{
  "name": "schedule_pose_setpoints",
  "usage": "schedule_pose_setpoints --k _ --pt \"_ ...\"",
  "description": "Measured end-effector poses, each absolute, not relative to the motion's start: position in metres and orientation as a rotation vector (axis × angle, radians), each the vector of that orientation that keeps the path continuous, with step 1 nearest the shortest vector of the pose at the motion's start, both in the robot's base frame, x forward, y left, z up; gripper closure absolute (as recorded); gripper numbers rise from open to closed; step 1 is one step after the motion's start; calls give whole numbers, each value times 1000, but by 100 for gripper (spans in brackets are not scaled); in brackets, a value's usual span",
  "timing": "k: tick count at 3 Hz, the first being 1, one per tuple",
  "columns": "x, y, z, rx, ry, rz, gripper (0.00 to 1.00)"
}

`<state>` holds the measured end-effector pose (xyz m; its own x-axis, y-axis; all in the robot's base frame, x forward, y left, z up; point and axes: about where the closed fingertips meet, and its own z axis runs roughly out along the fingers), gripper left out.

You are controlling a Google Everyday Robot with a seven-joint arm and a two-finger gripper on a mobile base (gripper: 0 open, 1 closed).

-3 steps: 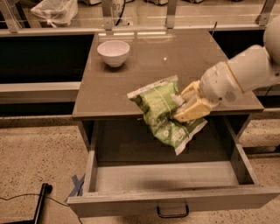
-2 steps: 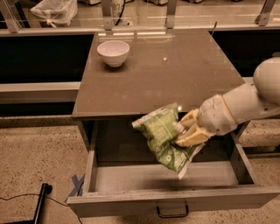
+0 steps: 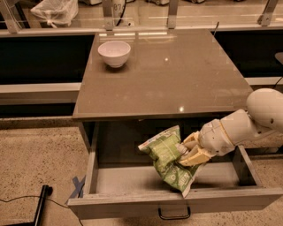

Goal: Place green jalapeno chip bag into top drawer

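Observation:
The green jalapeno chip bag (image 3: pixel 166 158) is a crinkled light-green bag with white patches. It hangs tilted inside the open top drawer (image 3: pixel 177 204), its lower corner close to the drawer floor. My gripper (image 3: pixel 188 152) reaches in from the right and is opening at the bag's right side, below the tabletop's front edge. The drawer is pulled out far, with its grey front panel and dark handle (image 3: pixel 174 215) at the bottom of the view.
A white bowl (image 3: pixel 114 53) stands at the back left of the grey tabletop (image 3: pixel 168 75). A clear plastic bag (image 3: pixel 56 9) lies behind the table at upper left. A black cable and a dark object (image 3: pixel 40 207) lie on the floor at lower left.
My gripper has carried the bag down from tabletop height, over the front edge, into the open drawer. The bowl and drawer have not moved.

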<state>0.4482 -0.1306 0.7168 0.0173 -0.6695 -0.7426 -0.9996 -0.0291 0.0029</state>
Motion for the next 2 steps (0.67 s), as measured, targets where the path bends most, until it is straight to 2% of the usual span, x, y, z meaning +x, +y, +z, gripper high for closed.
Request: schedule_pose_setpoints --k 1,2 --pt "448 -129 715 -1758 1704 788 42" --pt "447 -128 715 -1760 1703 791 20"
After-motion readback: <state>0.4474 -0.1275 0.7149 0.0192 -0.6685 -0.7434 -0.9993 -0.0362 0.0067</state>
